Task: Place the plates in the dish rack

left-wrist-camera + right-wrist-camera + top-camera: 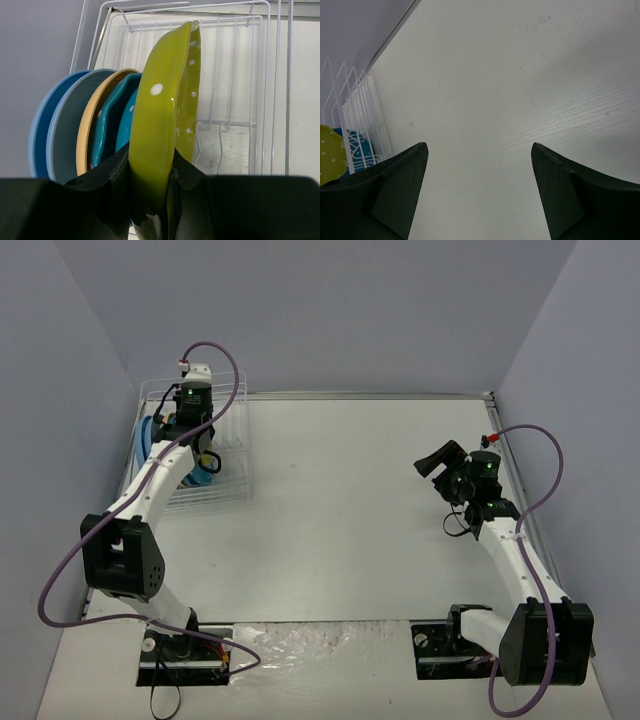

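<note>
The lime green dotted plate (pixel 165 110) stands on edge inside the white wire dish rack (pixel 220 19), and my left gripper (pixel 152 152) is shut on its rim. To its left, upright in the slots, are two teal dotted plates (pixel 110 120), an orange-yellow plate (pixel 87 130) and two light blue plates (pixel 42 130). In the top view the left gripper (pixel 205 458) reaches down into the rack (pixel 232 430) at the table's far left. My right gripper (pixel 432 462) hovers open and empty over the right side; its wrist view shows bare table between its fingers (pixel 400 185).
The rack's right half (pixel 240 145) holds no plates. The right wrist view catches the rack (pixel 362 115) and the lime plate (pixel 331 150) far off to the left. Grey walls enclose the white table (pixel 340 500) on three sides.
</note>
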Controlling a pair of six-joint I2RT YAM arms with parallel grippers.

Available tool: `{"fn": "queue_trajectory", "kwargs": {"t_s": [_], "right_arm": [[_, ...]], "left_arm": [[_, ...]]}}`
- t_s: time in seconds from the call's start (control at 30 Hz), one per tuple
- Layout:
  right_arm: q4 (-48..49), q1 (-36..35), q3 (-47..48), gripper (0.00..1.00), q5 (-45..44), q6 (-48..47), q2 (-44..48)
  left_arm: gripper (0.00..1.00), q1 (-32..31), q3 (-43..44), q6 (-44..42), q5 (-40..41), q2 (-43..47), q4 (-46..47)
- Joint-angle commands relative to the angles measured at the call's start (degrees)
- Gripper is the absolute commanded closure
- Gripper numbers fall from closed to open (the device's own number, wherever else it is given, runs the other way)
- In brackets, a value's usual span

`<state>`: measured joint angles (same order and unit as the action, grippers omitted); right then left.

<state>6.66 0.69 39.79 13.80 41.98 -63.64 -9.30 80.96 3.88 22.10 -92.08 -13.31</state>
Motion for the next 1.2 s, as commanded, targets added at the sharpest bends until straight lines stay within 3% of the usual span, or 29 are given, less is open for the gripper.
{"fn": "queue_trajectory", "kwargs": {"t_s": [0.0, 0.87, 1.07, 1.17], "right_arm": [[4.1, -0.3, 0.0, 0.20, 0.3, 0.3, 0.9], [4.0, -0.3, -0.2, 0.19, 0.6, 0.4, 1.7], [4.0, -0.3, 0.1, 0.20, 0.9, 0.3, 1.5], [4.0, -0.3, 0.2, 0.19, 0.9, 0.3, 1.5]], "left_arm": [[1.00, 0.3, 1.1, -1.2, 3.0, 0.6, 7.2], [1.00, -0.3, -0.4, 0.8, 6.8, -4.0, 5.9], [0.62, -0.3, 0.6, 0.9, 8.4, -3.5, 5.2], [0.58, -0.3, 0.9, 0.7, 9.4, -3.2, 5.0]]}}
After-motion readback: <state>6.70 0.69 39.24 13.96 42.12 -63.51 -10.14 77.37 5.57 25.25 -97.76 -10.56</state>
